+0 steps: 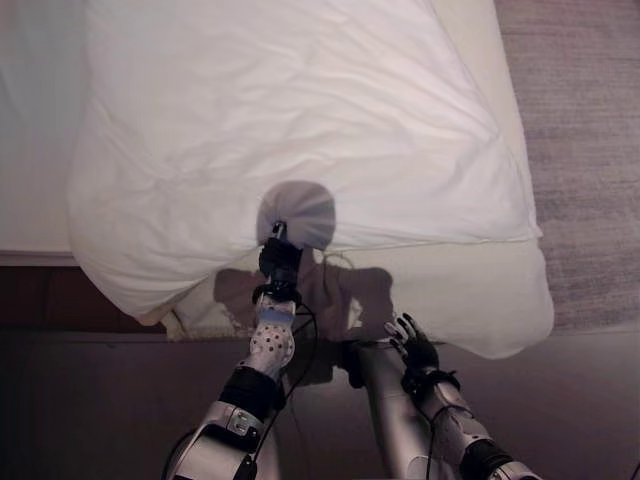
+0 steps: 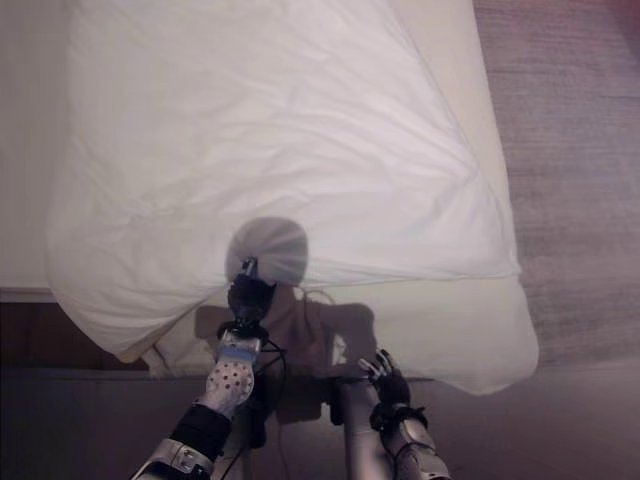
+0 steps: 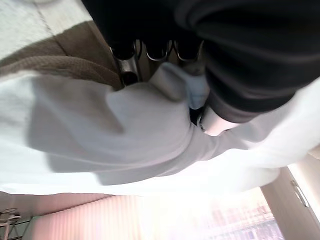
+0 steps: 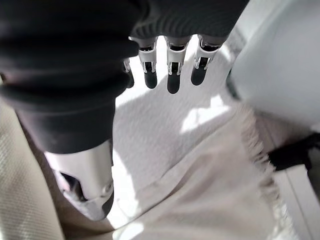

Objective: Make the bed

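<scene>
My left hand [image 1: 279, 262] is clamped on the duvet's [image 1: 300, 130] near edge; right hand [image 1: 414, 347] hangs slack-fingered beside it. Duvet lies skewed across the bed [image 1: 30, 120]; I judge straightening remains.

Duvet [image 1: 300, 120]: white cloth, matt, soft creases, bunched into folds between left hand [image 3: 150, 30] fingers and thumb. Mattress [image 1: 470, 300]: cream cloth, matt, smooth. Blanket [image 4: 215, 190] just past right hand [image 4: 170, 65] fingertips: beige woven cloth, rough, frayed fringe at edge. Carpet [image 1: 590, 150]: grey, ribbed, matt. Bed frame [image 1: 40, 295]: dark wood-look, smooth.
</scene>
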### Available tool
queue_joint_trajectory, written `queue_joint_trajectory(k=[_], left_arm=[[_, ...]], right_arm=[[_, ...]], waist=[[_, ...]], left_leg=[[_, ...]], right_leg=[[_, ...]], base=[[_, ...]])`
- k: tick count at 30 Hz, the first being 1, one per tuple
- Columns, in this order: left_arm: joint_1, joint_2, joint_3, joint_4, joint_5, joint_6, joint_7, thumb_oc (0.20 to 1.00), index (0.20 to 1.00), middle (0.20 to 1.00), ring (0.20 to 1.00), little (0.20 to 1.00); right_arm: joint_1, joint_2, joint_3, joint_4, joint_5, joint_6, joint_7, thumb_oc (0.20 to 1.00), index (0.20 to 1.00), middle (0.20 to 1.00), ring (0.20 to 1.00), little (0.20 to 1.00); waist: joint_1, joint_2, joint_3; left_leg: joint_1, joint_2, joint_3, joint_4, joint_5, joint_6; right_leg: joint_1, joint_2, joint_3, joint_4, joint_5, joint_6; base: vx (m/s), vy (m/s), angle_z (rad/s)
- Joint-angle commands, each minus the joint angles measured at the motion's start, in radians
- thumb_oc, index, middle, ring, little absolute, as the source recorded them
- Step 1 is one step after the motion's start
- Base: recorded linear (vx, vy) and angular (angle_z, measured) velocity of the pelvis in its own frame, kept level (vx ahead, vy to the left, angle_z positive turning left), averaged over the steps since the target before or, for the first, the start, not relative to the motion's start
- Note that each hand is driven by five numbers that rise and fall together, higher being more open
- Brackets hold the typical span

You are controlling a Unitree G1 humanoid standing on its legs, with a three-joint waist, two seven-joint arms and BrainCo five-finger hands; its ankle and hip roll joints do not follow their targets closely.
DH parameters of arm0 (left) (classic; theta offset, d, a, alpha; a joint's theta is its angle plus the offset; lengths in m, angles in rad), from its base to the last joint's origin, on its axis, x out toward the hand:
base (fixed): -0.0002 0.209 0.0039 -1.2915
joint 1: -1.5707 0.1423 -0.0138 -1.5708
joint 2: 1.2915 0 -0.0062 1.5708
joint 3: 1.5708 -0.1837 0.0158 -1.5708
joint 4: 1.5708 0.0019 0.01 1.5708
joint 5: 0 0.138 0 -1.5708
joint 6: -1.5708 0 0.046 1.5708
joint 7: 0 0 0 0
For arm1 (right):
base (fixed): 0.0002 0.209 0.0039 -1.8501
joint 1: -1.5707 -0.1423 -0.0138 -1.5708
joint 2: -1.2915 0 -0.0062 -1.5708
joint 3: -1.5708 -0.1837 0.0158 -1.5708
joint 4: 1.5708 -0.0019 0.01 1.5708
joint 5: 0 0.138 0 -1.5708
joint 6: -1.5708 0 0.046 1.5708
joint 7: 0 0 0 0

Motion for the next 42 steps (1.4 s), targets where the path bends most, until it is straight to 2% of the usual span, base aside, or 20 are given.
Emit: queue_joint_trajectory(k=[1, 6, 7, 11, 13, 15, 16, 26, 35, 42], left_arm=[[-0.038, -0.006, 0.004, -0.171, -0.018, -0.087, -0.073, 0.2, 0.2, 0.2, 0.2, 0.2], [-0.046, -0.019, -0.018, -0.21, -0.021, -0.101, -0.056, 0.2, 0.2, 0.2, 0.2, 0.2], [-0.046, -0.028, -0.023, -0.225, -0.026, -0.109, -0.05, 0.2, 0.2, 0.2, 0.2, 0.2], [-0.051, -0.033, -0.03, -0.229, -0.029, -0.116, -0.037, 0.2, 0.2, 0.2, 0.2, 0.2], [-0.054, -0.035, -0.033, -0.243, -0.023, -0.128, -0.022, 0.2, 0.2, 0.2, 0.2, 0.2], [-0.055, -0.035, -0.034, -0.243, -0.022, -0.128, -0.022, 0.2, 0.2, 0.2, 0.2, 0.2], [-0.057, -0.035, -0.029, -0.252, -0.019, -0.135, -0.013, 0.2, 0.2, 0.2, 0.2, 0.2], [-0.029, -0.014, 0.016, -0.264, 0.013, -0.152, -0.007, 0.2, 0.2, 0.2, 0.2, 0.2], [-0.005, 0.014, 0.056, -0.296, 0.029, -0.163, -0.003, 0.2, 0.2, 0.2, 0.2, 0.2], [-0.006, 0.049, 0.117, -0.338, 0.063, -0.189, 0.05, 0.2, 0.2, 0.2, 0.2, 0.2]], right_arm=[[-0.002, 0.045, 0.038, -0.099, 0.195, -0.012, 0.132, 1.0, 1.0, 1.0, 1.0, 1.0], [-0.084, 0.091, 0.042, -0.09, 0.337, 0.012, 0.184, 1.0, 1.0, 1.0, 1.0, 1.0], [-0.124, 0.114, 0.041, -0.11, 0.406, 0.023, 0.205, 1.0, 1.0, 1.0, 1.0, 1.0], [-0.165, 0.134, 0.037, -0.116, 0.449, 0.014, 0.201, 1.0, 1.0, 1.0, 1.0, 1.0], [-0.244, 0.151, 0.008, -0.155, 0.53, 0.006, 0.209, 1.0, 1.0, 1.0, 1.0, 1.0], [-0.246, 0.151, 0.007, -0.154, 0.531, 0.007, 0.21, 1.0, 1.0, 1.0, 1.0, 1.0], [-0.282, 0.151, -0.027, -0.189, 0.573, -0.013, 0.207, 1.0, 1.0, 1.0, 1.0, 1.0], [-0.315, 0.113, -0.182, -0.251, 0.635, -0.088, 0.195, 1.0, 1.0, 1.0, 1.0, 1.0], [-0.31, 0.069, -0.274, -0.234, 0.641, -0.121, 0.153, 1.0, 1.0, 1.0, 1.0, 1.0], [-0.33, -0.012, -0.362, -0.108, 0.629, -0.088, 0.058, 1.0, 1.0, 1.0, 1.0, 1.0]], waist=[[0.016, 0.009, -0.038], [0.034, 0.02, -0.041], [0.043, 0.024, -0.041], [0.05, 0.031, -0.044], [0.064, 0.039, -0.047], [0.064, 0.039, -0.046], [0.071, 0.042, -0.044], [0.077, 0.055, -0.055], [0.08, 0.061, -0.066], [0.084, 0.063, -0.072]], left_leg=[[-0.027, -0.038, -0.009, 0.022, -0.015, 0.013], [-0.026, -0.044, -0.022, 0.023, -0.015, 0.017], [-0.026, -0.046, -0.027, 0.023, -0.015, 0.018], [-0.025, -0.05, -0.029, 0.018, -0.013, 0.02], [-0.022, -0.058, -0.038, 0.011, -0.009, 0.022], [-0.023, -0.058, -0.039, 0.011, -0.009, 0.022], [-0.016, -0.063, -0.045, 0.004, -0.01, 0.021], [-0.034, -0.068, -0.057, -0.006, 0.005, 0.016], [-0.045, -0.069, -0.062, 0.001, 0.002, 0.019], [-0.045, -0.069, -0.063, 0.008, -0.006, 0.025]], right_leg=[[0.065, 0.012, 0.019, -0.203, 0.198, 0.078], [0.069, 0.009, 0.011, -0.201, 0.194, 0.076], [0.071, 0.008, 0.01, -0.195, 0.191, 0.075], [0.072, 0.007, 0.006, -0.193, 0.188, 0.074], [0.074, 0.002, -0.002, -0.192, 0.187, 0.075], [0.074, 0.002, -0.002, -0.192, 0.187, 0.075], [0.079, -0.002, -0.008, -0.191, 0.181, 0.075], [0.058, -0.011, -0.027, -0.172, 0.17, 0.075], [0.045, -0.015, -0.027, -0.162, 0.165, 0.078], [0.04, -0.016, -0.025, -0.154, 0.159, 0.079]], base=[[0.01, -0.004, 0.14], [0.01, -0.001, 0.07], [0.01, -0.002, 0.06], [0.01, 0.006, 0.1], [0.02, 0.015, 0.06], [0.01, 0.003, 0.1], [0.01, 0.003, 0.09], [0.01, -0.003, 0.09], [0.0, 0.0, 0.0], [0.0, 0.0, 0.0]])
